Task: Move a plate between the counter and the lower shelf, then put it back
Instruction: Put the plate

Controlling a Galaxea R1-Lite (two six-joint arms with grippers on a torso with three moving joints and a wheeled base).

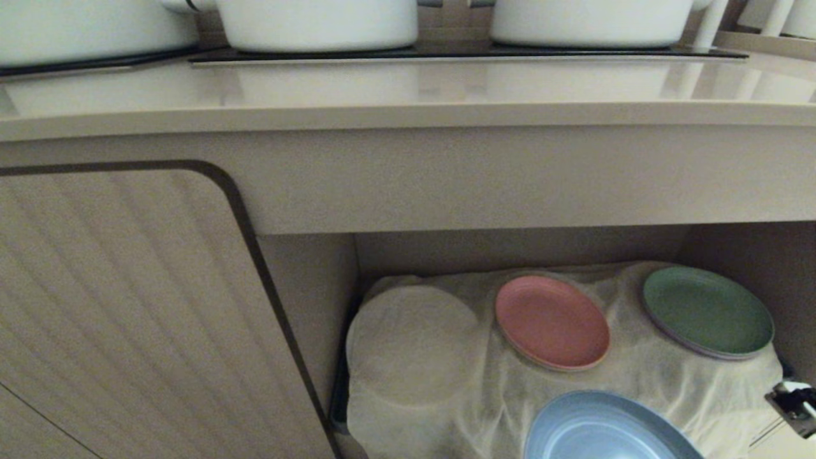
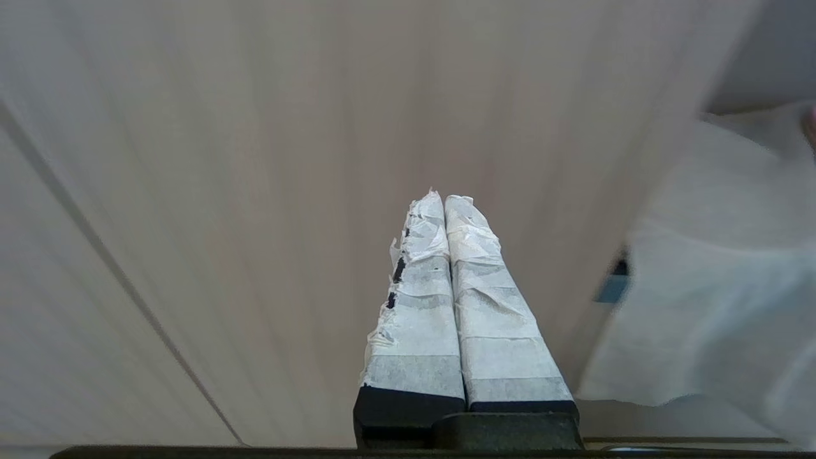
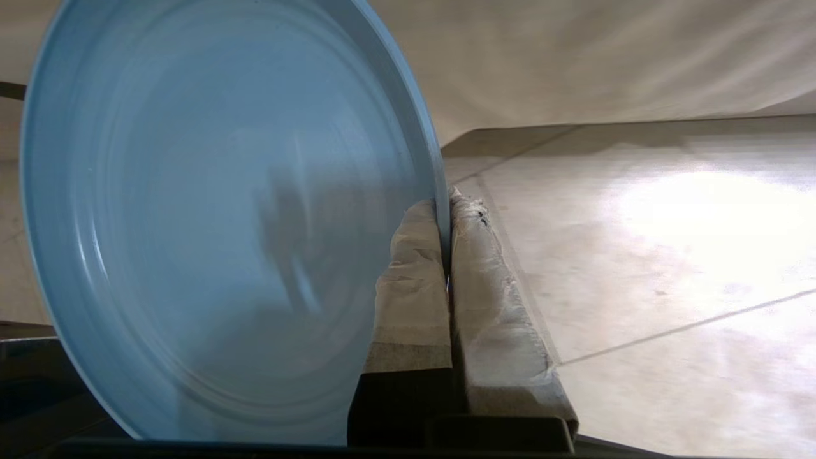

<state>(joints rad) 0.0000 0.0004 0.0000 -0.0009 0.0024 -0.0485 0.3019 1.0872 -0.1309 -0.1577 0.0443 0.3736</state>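
Observation:
The light blue plate (image 1: 605,430) shows at the bottom of the head view, in front of the lower shelf (image 1: 669,382) with its wrinkled white cloth. I cannot tell whether it touches the cloth. My right gripper (image 3: 444,204) is shut on the plate (image 3: 223,223), one taped finger on each face of the rim. The glossy beige counter (image 1: 408,89) runs across above the shelf. My left gripper (image 2: 444,199) is shut on nothing, parked in front of the cabinet door.
A pink plate (image 1: 551,322) and a green plate (image 1: 707,312) lie on the cloth further back. A round bulge (image 1: 411,344) sits under the cloth at the left. White pots (image 1: 319,22) stand on the black hob. A ribbed cabinet door (image 1: 127,306) fills the left. Tiled floor (image 3: 669,255) lies below.

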